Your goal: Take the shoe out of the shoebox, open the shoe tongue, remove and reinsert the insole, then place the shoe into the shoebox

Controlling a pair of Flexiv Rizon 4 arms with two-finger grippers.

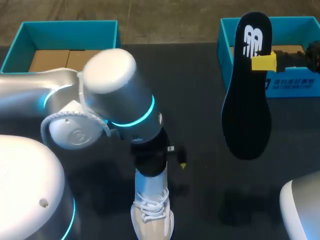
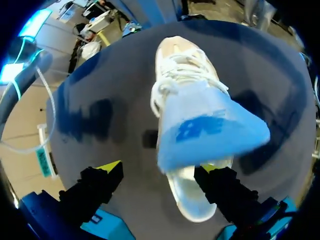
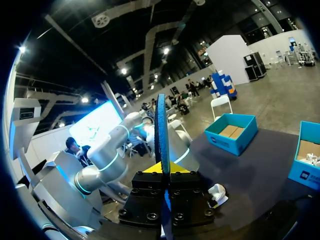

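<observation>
Seen from above, the pale shoe (image 1: 151,212) stands on the dark table (image 1: 200,90), directly under the wrist of the left arm (image 1: 120,95). Far to the right of the shoe, the right gripper (image 1: 263,62) holds the black insole (image 1: 247,110) in the air. The left shoebox (image 1: 65,35) and the right shoebox (image 1: 295,85) lie beyond the shoe, well apart from it.

In the left wrist view, the left gripper (image 2: 159,170) hangs over the shoe's heel end with its fingers spread wide — one over the heel, the other off the shoe. The tongue (image 2: 210,135) is lifted.

In the right wrist view, the insole stands edge-on between the closed fingers — the shoe lies beyond them.
</observation>
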